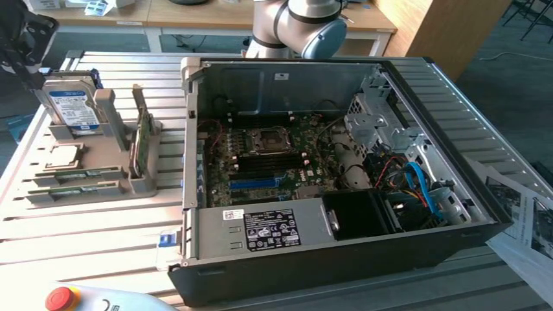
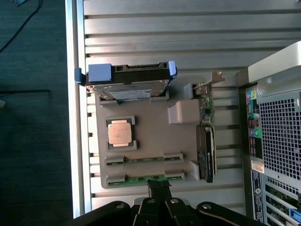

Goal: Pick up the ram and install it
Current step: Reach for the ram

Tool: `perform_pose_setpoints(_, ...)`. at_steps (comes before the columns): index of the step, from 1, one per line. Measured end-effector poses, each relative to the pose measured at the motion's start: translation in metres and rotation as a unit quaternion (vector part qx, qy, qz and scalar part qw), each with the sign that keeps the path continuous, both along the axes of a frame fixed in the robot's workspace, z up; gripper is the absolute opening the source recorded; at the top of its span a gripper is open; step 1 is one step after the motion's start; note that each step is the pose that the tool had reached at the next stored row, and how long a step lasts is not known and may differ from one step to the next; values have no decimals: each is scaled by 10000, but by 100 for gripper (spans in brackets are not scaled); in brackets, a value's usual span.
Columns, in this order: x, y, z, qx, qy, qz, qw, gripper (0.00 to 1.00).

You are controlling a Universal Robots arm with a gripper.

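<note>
Open black computer case (image 1: 285,272) across the centre and right of the exterior view, motherboard exposed, on a pale slatted table (image 1: 87,240). Grey robot arm (image 1: 302,23) at upper centre, behind the case. Grey holder (image 1: 142,184) at the exterior view's left, just beside the case. Standing upright in the holder: silver hard drive (image 1: 69,107) with a blue-white label, and an expansion card (image 1: 138,139) on edge. Square silver processor chip (image 1: 62,155) flat below the drive. Ram (image 1: 74,192), a thin green stick, in the holder's frontmost slot, second stick (image 1: 78,174) in the parallel slot beside it. Gripper (image 2: 159,186) clenched, empty, fingertips at the ram's edge in the wrist view; contact unclear.
</note>
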State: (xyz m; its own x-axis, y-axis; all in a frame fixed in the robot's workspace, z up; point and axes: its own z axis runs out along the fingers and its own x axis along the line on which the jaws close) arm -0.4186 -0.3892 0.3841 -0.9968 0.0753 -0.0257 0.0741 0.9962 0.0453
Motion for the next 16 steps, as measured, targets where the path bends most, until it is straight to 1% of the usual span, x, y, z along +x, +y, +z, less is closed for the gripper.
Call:
perform_pose_setpoints(7, -10, 0, -51, 0, 7, 0, 10000, 11)
perform_pose_setpoints(16, -23, 0, -120, 0, 22, 0, 10000, 11)
